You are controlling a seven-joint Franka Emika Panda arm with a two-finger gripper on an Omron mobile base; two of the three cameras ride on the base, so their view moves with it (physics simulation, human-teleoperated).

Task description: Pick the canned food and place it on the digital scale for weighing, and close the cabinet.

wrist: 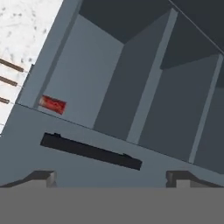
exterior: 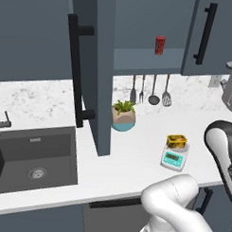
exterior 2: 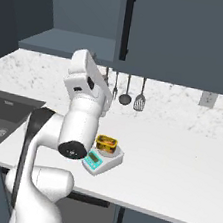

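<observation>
Now the jaws stand wide apart, empty, facing the cabinet (wrist: 131, 87) door handle (wrist: 89, 151).

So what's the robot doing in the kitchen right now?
The robot has its yellow tin sitting on the little white scale on the counter, so the weighing part is done. Now its open gripper is empty and pointing up at the dark blue cabinet. One cabinet door hangs wide open, and a red can stands on the shelf inside. The neighbouring closed door's black handle is right in front of the gripper, and shutting the cabinet likely comes next.
</observation>
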